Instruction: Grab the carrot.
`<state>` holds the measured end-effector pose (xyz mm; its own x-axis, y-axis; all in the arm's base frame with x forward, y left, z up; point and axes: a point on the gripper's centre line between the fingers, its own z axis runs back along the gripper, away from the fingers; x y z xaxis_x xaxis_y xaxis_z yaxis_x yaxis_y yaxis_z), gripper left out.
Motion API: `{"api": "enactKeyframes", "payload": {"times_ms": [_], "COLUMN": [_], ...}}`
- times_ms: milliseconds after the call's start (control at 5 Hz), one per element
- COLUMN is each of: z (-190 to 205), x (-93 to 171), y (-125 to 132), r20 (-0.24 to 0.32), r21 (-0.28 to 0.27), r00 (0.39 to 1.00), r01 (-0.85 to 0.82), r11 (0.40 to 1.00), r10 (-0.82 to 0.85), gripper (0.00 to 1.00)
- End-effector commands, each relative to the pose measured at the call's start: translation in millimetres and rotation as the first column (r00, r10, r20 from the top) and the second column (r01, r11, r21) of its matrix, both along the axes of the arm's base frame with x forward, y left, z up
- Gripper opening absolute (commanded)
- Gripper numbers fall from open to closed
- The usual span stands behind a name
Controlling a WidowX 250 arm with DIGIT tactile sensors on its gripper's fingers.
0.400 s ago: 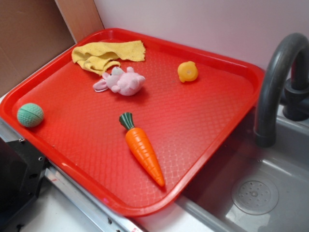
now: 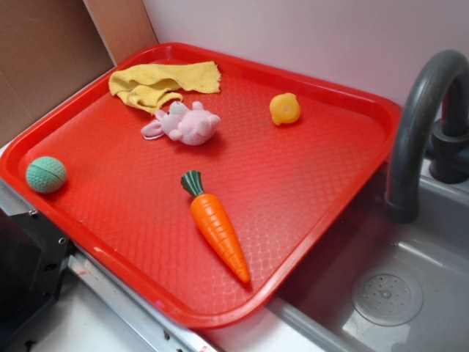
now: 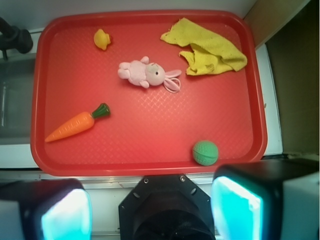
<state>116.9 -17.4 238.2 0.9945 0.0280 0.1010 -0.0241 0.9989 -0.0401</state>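
The orange carrot (image 2: 218, 229) with its dark green stem cap lies flat on the red tray (image 2: 315, 176), tip pointing toward the tray's front right edge. From the wrist camera the carrot (image 3: 74, 125) shows at the tray's left side, far from the fingers. My gripper (image 3: 150, 210) is open, high above the table and outside the tray's near rim (image 3: 150, 167), with nothing between its two blue-padded fingers (image 3: 235, 207). The gripper does not show in the exterior view.
On the tray lie a pink plush bunny (image 2: 185, 123), a crumpled yellow cloth (image 2: 161, 82), a small yellow-orange round toy (image 2: 284, 108) and a green ball (image 2: 46, 174). A grey faucet (image 2: 418, 125) and sink basin (image 2: 388, 293) stand to the right. A brown board (image 2: 44, 59) is at the back left.
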Motion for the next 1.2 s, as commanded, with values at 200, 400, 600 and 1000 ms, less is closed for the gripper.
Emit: {"api": "enactKeyframes", "payload": {"times_ms": [200, 400, 600, 1000], "z": [-24, -36, -46, -73], "x": [54, 62, 60, 57], "y": [-30, -54, -75, -96], "r20": [0.003, -0.023, -0.02, -0.063], "r21": [0.054, 0.087, 0.1, 0.116], "r00": [0.783, 0.605, 0.39, -0.029], "r01": [0.621, 0.794, 0.917, 0.993], "r11": [0.782, 0.601, 0.386, -0.036], "r10": [-0.622, -0.796, -0.921, -0.998], "gripper": [1.0, 1.0, 1.0, 1.0]}}
